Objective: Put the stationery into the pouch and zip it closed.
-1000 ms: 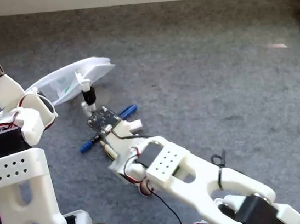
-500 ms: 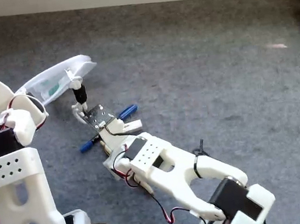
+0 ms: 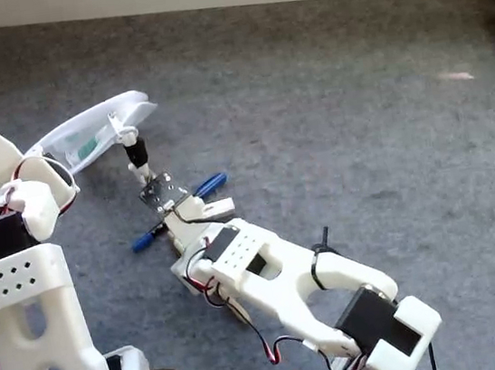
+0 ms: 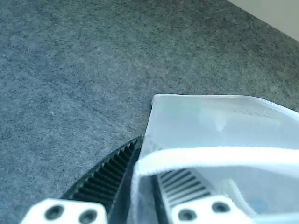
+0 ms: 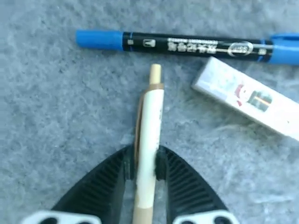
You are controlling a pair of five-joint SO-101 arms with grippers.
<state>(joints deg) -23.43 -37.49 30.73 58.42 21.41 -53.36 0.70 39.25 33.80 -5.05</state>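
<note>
One each: pouch [image 4: 210,121], marker [image 5: 177,44], pen [image 5: 149,116], eraser [image 5: 247,100].

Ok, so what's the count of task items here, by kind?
Cream pen: 1, held in the right gripper
Blue marker: 1
White eraser: 1
Mesh pouch: 1, held in the left gripper
Total: 4
</note>
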